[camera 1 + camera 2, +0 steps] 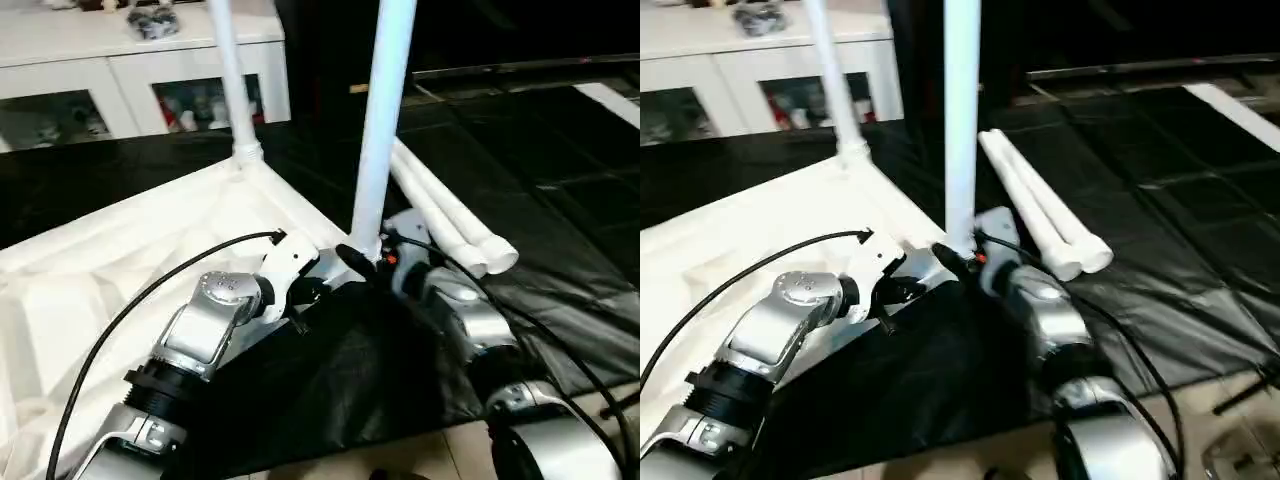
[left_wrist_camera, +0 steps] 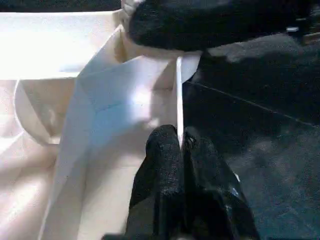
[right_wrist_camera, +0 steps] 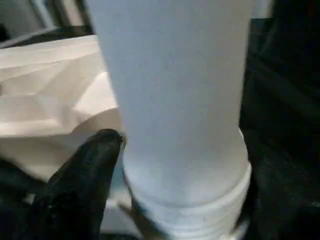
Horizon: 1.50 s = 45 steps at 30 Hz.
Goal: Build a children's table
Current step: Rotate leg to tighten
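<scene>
The children's table top [image 1: 120, 250] lies upside down on a black mat, white and ribbed. Two white legs stand upright in its corner sockets: one at the far corner [image 1: 233, 90], one at the near corner [image 1: 385, 120]. Two more legs [image 1: 450, 220] lie side by side on the mat to the right. My left gripper [image 2: 181, 145] is shut on the thin rim wall [image 2: 178, 90] of the top, close to the near corner. My right gripper [image 3: 185, 170] stands open around the base of the near leg [image 3: 175, 90], with a small gap beside one finger [image 3: 85, 180].
A white cabinet [image 1: 140, 80] with glass doors stands at the back left. The black mat [image 1: 560, 150] spreads to the right and back. Light floor tiles [image 1: 420, 455] show at the near edge. A black cable [image 1: 130, 310] loops over my left forearm.
</scene>
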{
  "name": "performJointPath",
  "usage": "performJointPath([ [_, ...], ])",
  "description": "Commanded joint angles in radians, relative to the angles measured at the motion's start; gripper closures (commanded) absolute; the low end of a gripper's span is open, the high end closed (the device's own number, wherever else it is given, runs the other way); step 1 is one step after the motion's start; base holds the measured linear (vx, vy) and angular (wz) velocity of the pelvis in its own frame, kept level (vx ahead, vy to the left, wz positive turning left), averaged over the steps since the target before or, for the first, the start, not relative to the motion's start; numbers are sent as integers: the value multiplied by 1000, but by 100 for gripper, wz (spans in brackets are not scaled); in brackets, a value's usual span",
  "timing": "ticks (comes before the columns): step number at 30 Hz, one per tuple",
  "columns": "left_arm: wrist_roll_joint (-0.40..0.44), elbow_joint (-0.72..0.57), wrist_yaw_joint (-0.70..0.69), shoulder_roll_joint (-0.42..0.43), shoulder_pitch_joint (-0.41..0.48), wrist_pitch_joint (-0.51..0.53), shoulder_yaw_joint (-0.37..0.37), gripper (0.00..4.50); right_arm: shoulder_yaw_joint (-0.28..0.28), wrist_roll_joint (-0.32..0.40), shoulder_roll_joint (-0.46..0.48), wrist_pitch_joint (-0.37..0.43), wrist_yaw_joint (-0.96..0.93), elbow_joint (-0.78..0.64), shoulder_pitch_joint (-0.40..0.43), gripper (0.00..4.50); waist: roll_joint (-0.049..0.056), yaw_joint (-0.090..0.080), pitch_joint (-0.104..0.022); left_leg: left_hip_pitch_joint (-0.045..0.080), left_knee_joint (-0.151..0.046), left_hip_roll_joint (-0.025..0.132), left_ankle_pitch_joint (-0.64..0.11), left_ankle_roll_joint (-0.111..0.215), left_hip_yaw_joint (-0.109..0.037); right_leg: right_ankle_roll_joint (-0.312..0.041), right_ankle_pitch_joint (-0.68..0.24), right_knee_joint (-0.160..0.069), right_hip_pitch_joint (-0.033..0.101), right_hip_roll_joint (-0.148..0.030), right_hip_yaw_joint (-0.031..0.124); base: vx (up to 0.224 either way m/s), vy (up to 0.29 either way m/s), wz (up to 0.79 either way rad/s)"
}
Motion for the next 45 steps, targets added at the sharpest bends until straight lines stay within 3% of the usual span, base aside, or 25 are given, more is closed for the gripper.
performJointPath([
  [1, 6, 17, -10, 23, -38, -48, 5, 450, 22, 11, -20, 52, 78, -36, 60, 60, -1, 13, -64, -11, -67, 34, -240, 92, -1, -176, -343, -71, 50, -69, 67, 0, 0, 0],
  [3, 6, 35, -40, 36, -46, -69, -5, 450, 34, 2, -62, 27, 113, -93, 88, 36, 1, 27, -78, -13, -58, 36, -135, 115, 1, -203, -208, -50, 58, -67, 69, 0, 0, 0],
  [5, 9, 44, -53, 45, -49, -81, -11, 450, 38, 4, -79, 27, 132, -117, 100, 22, 1, 32, -83, -18, -51, 35, -79, 131, 2, -219, -131, -39, 60, -66, 68, 0, 0, 0],
  [6, 11, 47, -57, 48, -51, -86, -14, 450, 39, 9, -85, 36, 144, -127, 105, 10, 0, 37, -88, -21, -43, 32, -18, 163, 3, -242, -44, -28, 61, -63, 67, 0, 0, 0],
  [8, 17, 60, -85, 64, -57, -111, -27, 450, 44, 27, -116, 58, 192, -187, 133, 3, 0, 46, -88, -19, -38, 33, -12, 185, 5, -247, -42, -27, 58, -63, 67, 0, 0, 0],
  [10, 14, 73, -124, 82, -64, -136, -38, 450, 41, 41, -149, 78, 223, -253, 160, 3, 2, 49, -85, -22, -38, 33, -29, 182, 5, -238, -80, -30, 59, -63, 65, 0, 0, 0],
  [12, 9, 98, -180, 108, -74, -182, -58, 450, 32, 68, -184, 95, 273, -330, 186, 3, 4, 57, -82, -18, -42, 35, -73, 161, 6, -213, -153, -39, 60, -61, 64, 0, 0, 0],
  [17, 9, 138, -255, 141, -84, -249, -77, 450, 36, 83, -234, 147, 308, -409, 199, 3, 6, 61, -78, -10, -47, 38, -143, 109, 7, -186, -238, -50, 53, -58, 64, 0, 0, 0],
  [20, 6, 157, -287, 154, -91, -272, -82, 450, 47, 83, -262, 177, 340, -442, 202, 3, 5, 66, -83, -10, -44, 40, -128, 101, 9, -191, -206, -41, 54, -59, 67, 0, 0, 0],
  [21, -5, 176, -359, 176, -95, -331, -94, 450, 75, 52, -299, 173, 379, -459, 200, 3, 2, 68, -84, -11, -43, 39, -122, 104, 10, -192, -198, -41, 54, -60, 66, 0, 0, 0],
  [25, -13, 176, -451, 202, -90, -374, -121, 450, 97, 41, -329, 176, 422, -452, 187, 3, 0, 78, -88, -14, -38, 41, -82, 116, 12, -207, -144, -29, 56, -61, 67, 0, 0, 0],
  [31, -19, 173, -528, 216, -92, -420, -148, 450, 116, 57, -340, 182, 490, -446, 165, 3, -2, 96, -90, -11, -35, 45, -68, 120, 16, -215, -134, -24, 53, -62, 68, 0, 0, 0],
  [33, -5, 165, -550, 226, -92, -448, -167, 450, 127, 55, -335, 180, 499, -431, 150, 3, 2, 98, -91, -10, -35, 46, -74, 116, 15, -215, -139, -23, 52, -62, 67, 0, 0, 0],
  [45, -1, 134, -598, 220, -84, -468, -198, 450, 179, 55, -319, 166, 602, -387, 109, 19, -11, 111, -86, -7, -35, 44, -130, 82, 22, -179, -264, -30, 47, -63, 73, 0, 0, 0],
])
